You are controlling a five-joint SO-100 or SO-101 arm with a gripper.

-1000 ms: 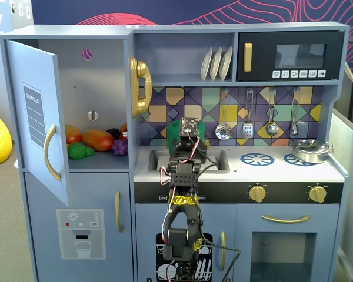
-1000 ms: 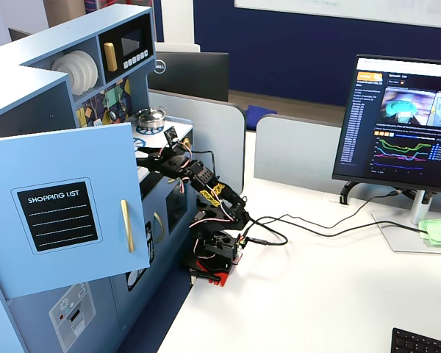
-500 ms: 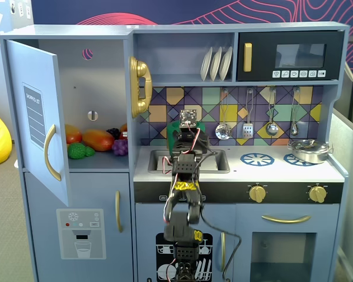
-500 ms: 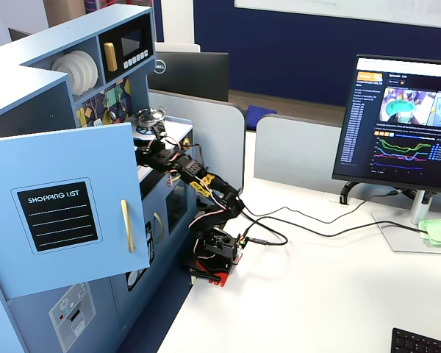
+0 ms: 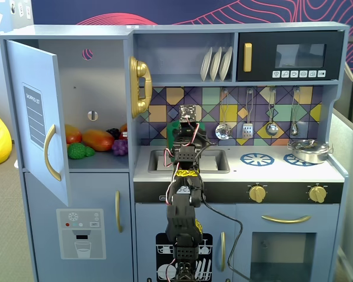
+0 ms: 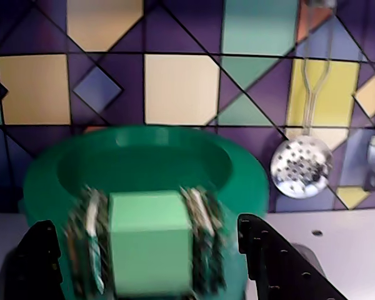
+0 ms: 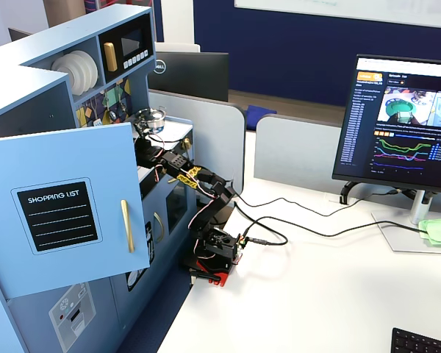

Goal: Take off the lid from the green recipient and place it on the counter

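The green recipient (image 6: pixel 144 169) fills the wrist view, standing on the white counter (image 6: pixel 344 250) against the tiled back wall. Its round dark green top, the lid (image 6: pixel 137 140), sits on it with a sunken middle. A light green block (image 6: pixel 150 247) shows on the near side, flanked by blurred ribbed streaks. My gripper (image 6: pixel 147 225) is open, its black fingers (image 6: pixel 40 262) standing wide on either side of that block without touching. In a fixed view the arm covers most of the recipient (image 5: pixel 173 127) behind the sink; the gripper (image 5: pixel 187 130) is right at it.
A grey sink basin (image 5: pixel 215 160) lies just under the arm. Blue burner prints (image 5: pixel 257 158) and a silver pot (image 5: pixel 309 151) are to the right. A slotted spoon (image 6: pixel 300 165) hangs on the wall. The fridge door (image 7: pixel 66 206) stands open at the left.
The arm has stretched further over the counter towards the back wall. The gripper has come up close to the green recipient and stands open around its near side.
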